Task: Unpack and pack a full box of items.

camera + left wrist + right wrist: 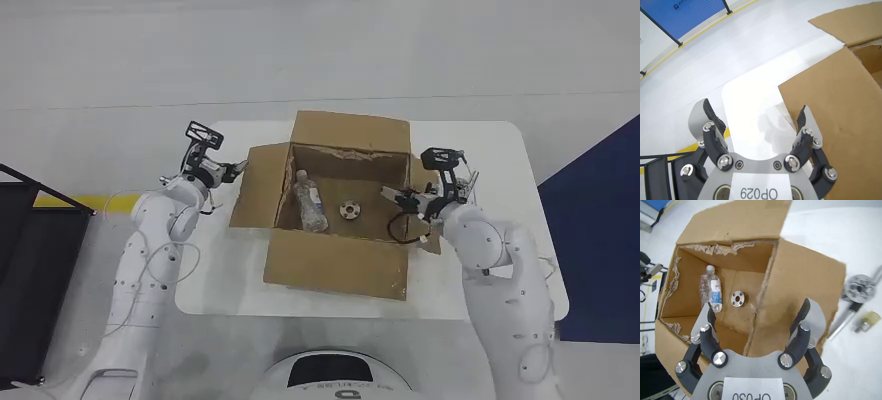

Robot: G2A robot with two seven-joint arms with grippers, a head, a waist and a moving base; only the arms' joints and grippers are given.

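An open cardboard box (335,265) stands in the middle of the white table (500,150), flaps folded out. Inside lie a clear plastic bottle (311,201) (712,291) and a round metal flange (349,210) (738,298). My left gripper (235,167) (755,108) is open and empty, just outside the box's left flap (838,113). My right gripper (393,197) (757,306) is open and empty, hovering over the box's right wall and flap (800,275).
On the table outside the right flap lie a metal disc part (857,291), a slim metal rod (846,321) and a small yellowish fitting (867,320). A black rack (30,240) stands left of the table. The box's inner edges are torn.
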